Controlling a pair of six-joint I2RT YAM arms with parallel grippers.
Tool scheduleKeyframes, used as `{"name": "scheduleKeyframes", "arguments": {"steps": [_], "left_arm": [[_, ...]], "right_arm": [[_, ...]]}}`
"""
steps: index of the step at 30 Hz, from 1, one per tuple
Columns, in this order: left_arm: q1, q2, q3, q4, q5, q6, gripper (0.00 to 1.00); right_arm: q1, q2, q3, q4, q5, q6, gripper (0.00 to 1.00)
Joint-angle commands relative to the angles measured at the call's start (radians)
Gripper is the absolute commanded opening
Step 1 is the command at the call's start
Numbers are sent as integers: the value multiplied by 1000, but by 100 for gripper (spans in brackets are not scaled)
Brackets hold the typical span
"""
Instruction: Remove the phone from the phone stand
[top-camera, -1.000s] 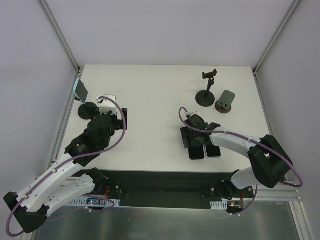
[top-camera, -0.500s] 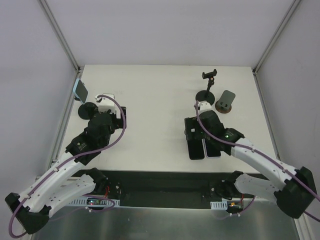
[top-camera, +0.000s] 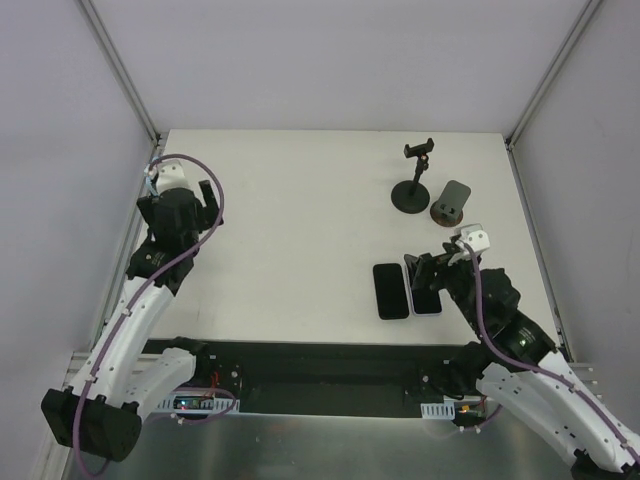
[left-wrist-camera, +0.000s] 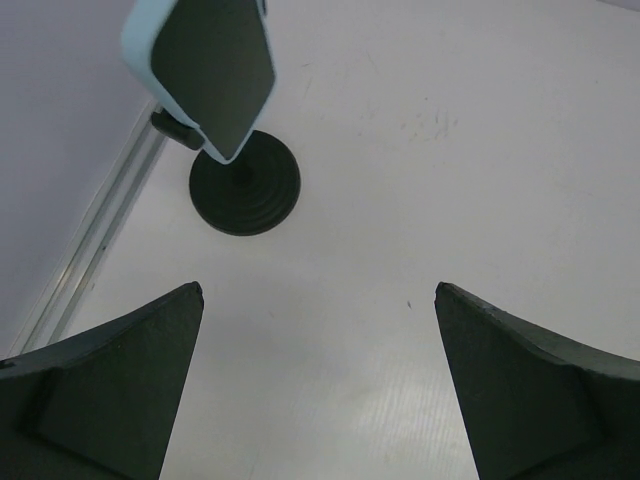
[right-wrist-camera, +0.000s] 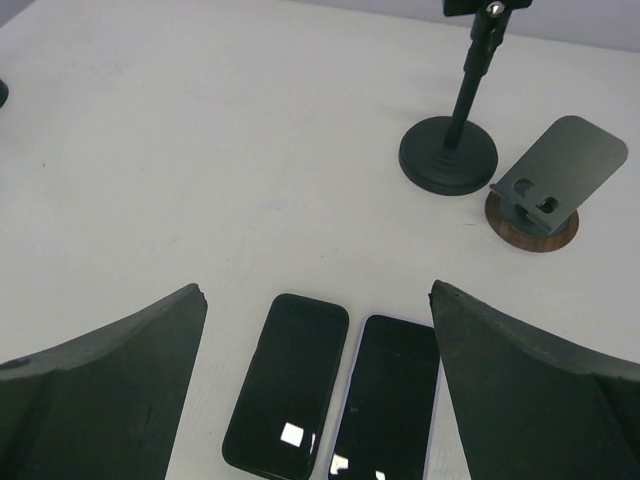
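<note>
A phone in a light blue case (left-wrist-camera: 205, 70) is clamped, tilted, on a black phone stand with a round base (left-wrist-camera: 245, 185) by the table's left edge. My left gripper (left-wrist-camera: 317, 292) is open and empty, above the table just short of the stand's base. In the top view the left gripper (top-camera: 170, 205) covers the stand and phone. My right gripper (right-wrist-camera: 318, 290) is open and empty above two phones lying flat. It shows in the top view at the near right (top-camera: 425, 272).
A black phone (right-wrist-camera: 288, 385) and a lilac-edged phone (right-wrist-camera: 385, 400) lie side by side near the front (top-camera: 391, 290). An empty clamp stand on a pole (top-camera: 412, 195) and a grey tilted stand on a wooden base (top-camera: 451, 203) are at the back right. A rail (left-wrist-camera: 90, 250) runs along the left edge.
My left arm has swung back and left, over the phone stand. My right arm has risen and shifted a little to the right, uncovering the two flat phones.
</note>
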Motion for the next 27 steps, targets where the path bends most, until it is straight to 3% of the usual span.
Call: {"name": "scheduleKeyframes", "arguments": {"steps": [1,5,13,22,27], "left_arm": [[158,73,105,22,136,-51,99],[330,156,157,64,176,-32,99],[417,368,268,149,207,81,90],[421,501,349,192,259,152,67],[421,517,340,192,292,159,47]], "right_arm": [[2,-104,-19,11,64,-69,96],[4,-172,-37,-3,75,-75,96],[4,-169,-45,0,59,-71,96],[2,-143,-44,2,58,-78,96],[4,-135,-47,6,58,-82,96]]}}
